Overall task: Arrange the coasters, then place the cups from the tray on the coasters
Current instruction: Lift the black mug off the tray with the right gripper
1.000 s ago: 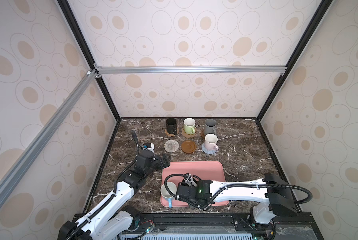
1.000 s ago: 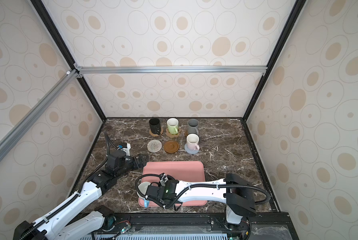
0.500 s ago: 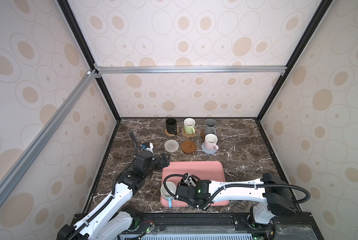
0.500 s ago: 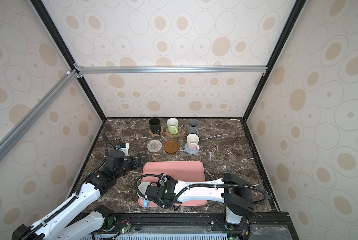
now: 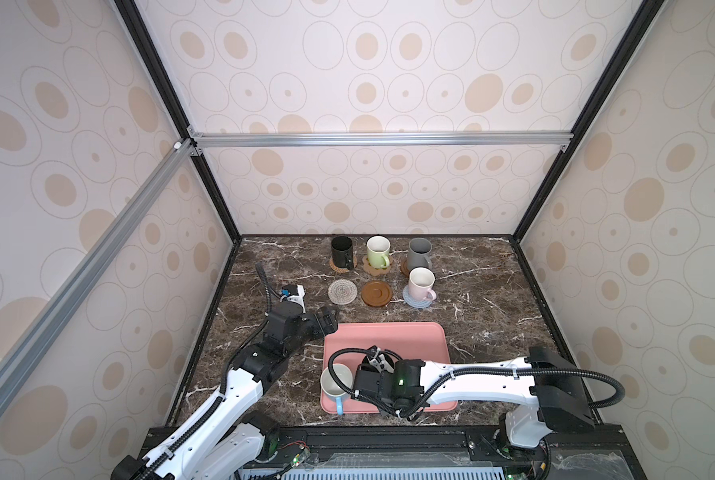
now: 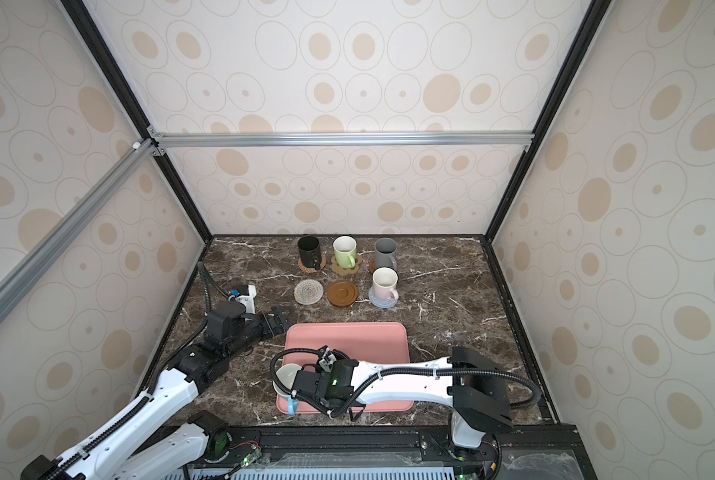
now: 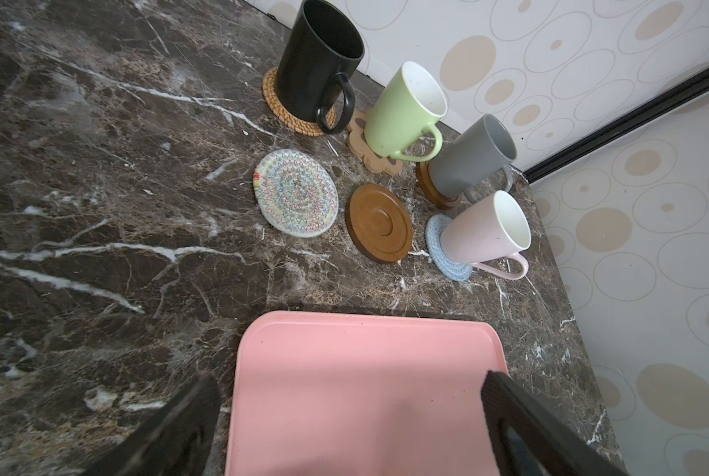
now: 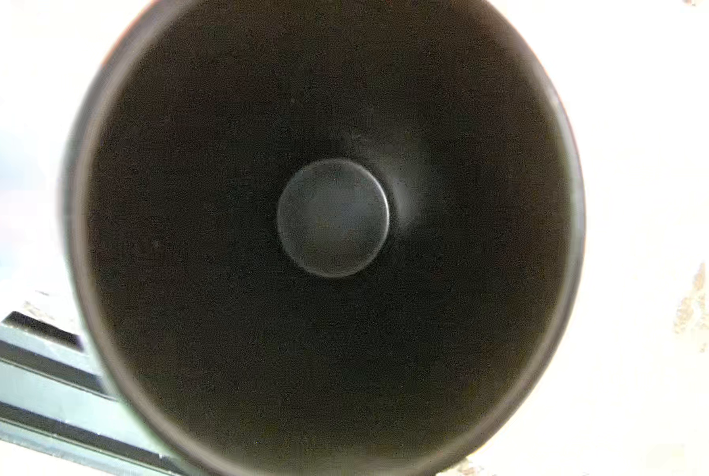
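Left gripper (image 7: 350, 395) hovered with jaws apart over the far left corner of the tray (image 7: 344, 338); right gripper (image 5: 368, 376) was closed over the tray's black cup (image 8: 332, 218), grip hidden

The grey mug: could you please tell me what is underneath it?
A brown wooden coaster lies under the grey mug. Only part of its rim shows; the mug covers the rest.

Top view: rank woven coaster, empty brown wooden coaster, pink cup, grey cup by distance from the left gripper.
1. woven coaster, just beyond the left gripper
2. brown wooden coaster, centre
3. pink cup, right
4. grey cup, back right
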